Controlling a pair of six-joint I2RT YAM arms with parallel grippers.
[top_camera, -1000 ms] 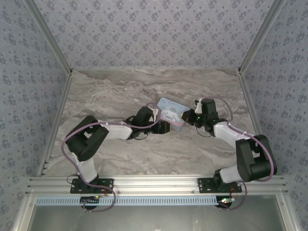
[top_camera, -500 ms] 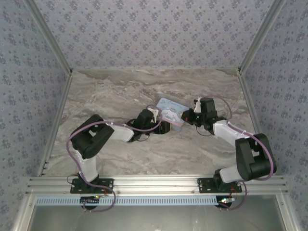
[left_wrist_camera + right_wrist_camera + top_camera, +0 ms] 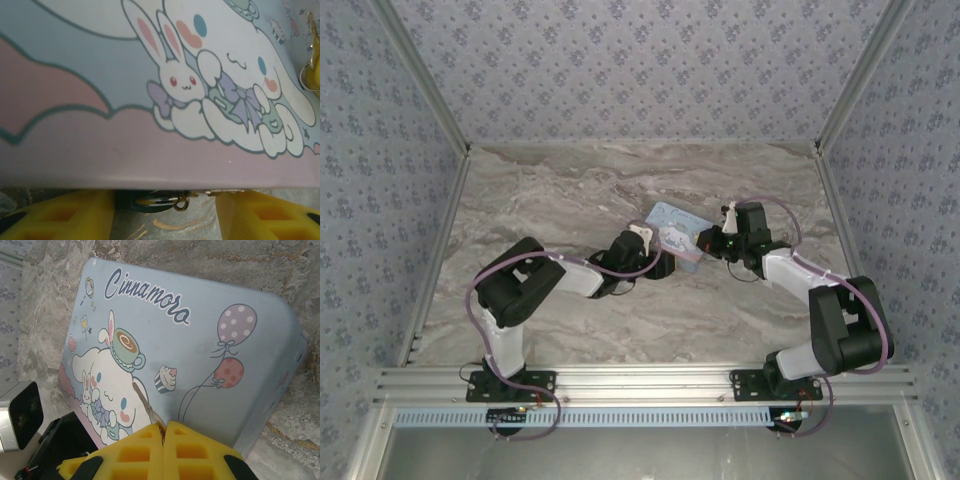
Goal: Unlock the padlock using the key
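A pale blue cartoon tin [image 3: 677, 228] lies mid-table between both grippers. In the left wrist view its lid [image 3: 100, 100] is very close. Under its near edge hangs the padlock [image 3: 152, 202], small, dark and silvery, with a brass ring. My left gripper [image 3: 165, 205] is open. Its yellow fingers [image 3: 60, 215] stand either side of the padlock, with a gap on the right. My right gripper [image 3: 163, 427] is shut on the key [image 3: 144, 400], whose blade points out over the tin lid [image 3: 200, 340]. From above, the left gripper [image 3: 665, 263] and right gripper [image 3: 705, 240] flank the tin.
The marble table [image 3: 570, 190] is walled by patterned panels at the back and both sides, with an aluminium rail [image 3: 640, 380] along the near edge. A black and white part of the left arm [image 3: 20, 415] sits at the tin's left corner.
The left arm has pushed its elbow rightward and moved its gripper closer in under the tin's edge, and its jaws have narrowed. The right gripper has barely moved.
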